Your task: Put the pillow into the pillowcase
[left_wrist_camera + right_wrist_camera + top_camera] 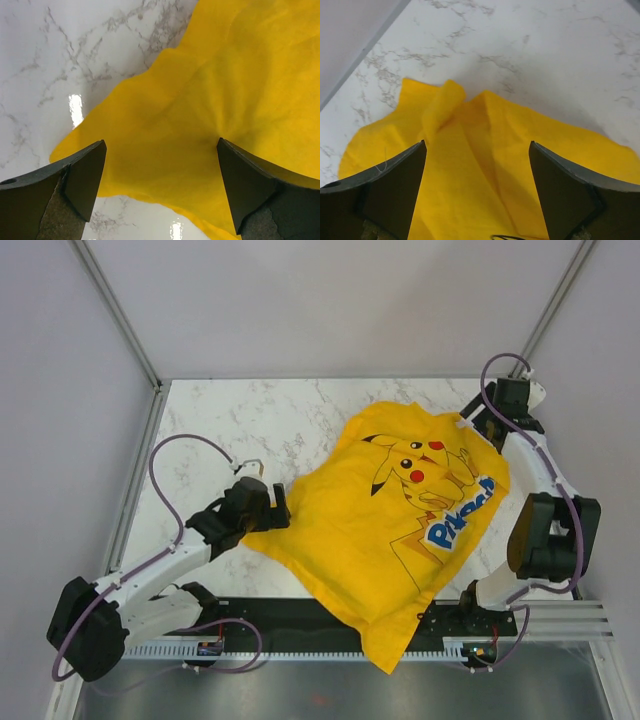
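The pillow is not in sight, and the yellow Pikachu pillowcase point(390, 530) lies plump and rumpled diagonally across the marble table point(230, 430), so the stuffing step looks about finished. The left gripper point(275, 505) gapes wide over its left corner and the right gripper point(470, 425) gapes wide at its far corner, and neither holds anything. The next move probably calls for regripping a corner to settle the filling.

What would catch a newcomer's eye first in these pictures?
The bright yellow, Pikachu-printed pillowcase stands out first, lying puffed up across the middle of the white marble table with one corner hanging over the near edge. Next come the left end effector, open at its left corner, and the right end effector, open over its far right corner.
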Controlling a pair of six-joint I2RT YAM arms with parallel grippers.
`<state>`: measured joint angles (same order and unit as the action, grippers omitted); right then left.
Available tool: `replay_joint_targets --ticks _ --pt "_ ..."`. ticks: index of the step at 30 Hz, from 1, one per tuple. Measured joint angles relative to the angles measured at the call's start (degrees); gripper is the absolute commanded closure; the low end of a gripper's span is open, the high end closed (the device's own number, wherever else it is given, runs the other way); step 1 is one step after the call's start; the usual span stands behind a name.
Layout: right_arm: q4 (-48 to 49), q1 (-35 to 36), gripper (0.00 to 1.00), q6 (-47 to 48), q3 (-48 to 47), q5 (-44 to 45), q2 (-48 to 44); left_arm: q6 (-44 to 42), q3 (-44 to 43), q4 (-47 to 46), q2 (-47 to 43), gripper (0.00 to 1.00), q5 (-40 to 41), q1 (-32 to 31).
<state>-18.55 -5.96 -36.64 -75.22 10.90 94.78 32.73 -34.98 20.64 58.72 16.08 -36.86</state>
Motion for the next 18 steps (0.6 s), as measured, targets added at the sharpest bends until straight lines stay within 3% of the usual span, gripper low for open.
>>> replay_joint_targets --ticks 2,8,10,11,13,14,16,17,18 --pt "-0.11 -1.57 0.02 1.14 4.57 0.0 -3.91 2.29 2.21 -0.7 -0.35 0.0 -2.21 0.42" --pt "0.15 -2.29 0.03 3.78 12.52 0.22 -7.34 7.82 5.44 -6.54 1.57 0.0 -7.28 0.52" --pt "0.04 -1.95 0.17 4.09 14.08 0.42 -6.71 9.35 5.44 -9.46 3.8 0.0 -8.24 0.52" --pt "0.13 -1.95 0.37 4.2 14.34 0.48 -6.23 10.05 5.44 -10.75 4.98 0.0 -8.63 0.52" --pt "0.48 -1.99 0.6 4.46 14.64 0.85 -4.9 11.08 5.11 -12.72 7.43 0.02 -9.05 0.52" --pt "0.72 -2.01 0.79 4.22 14.69 1.16 -4.24 11.45 4.9 -13.33 8.41 0.04 -9.14 0.52" --pt "1.14 -2.36 0.97 3.3 14.71 1.88 -3.23 12.81 3.8 -15.1 11.28 0.21 -9.01 0.52" --pt "1.29 -2.71 1.0 2.8 14.75 2.16 -2.99 13.11 3.3 -15.87 12.28 0.29 -8.94 0.52" --pt "1.42 -2.93 1.0 2.21 14.84 2.43 -2.95 13.66 2.62 -17.05 13.57 0.51 -8.96 0.52"
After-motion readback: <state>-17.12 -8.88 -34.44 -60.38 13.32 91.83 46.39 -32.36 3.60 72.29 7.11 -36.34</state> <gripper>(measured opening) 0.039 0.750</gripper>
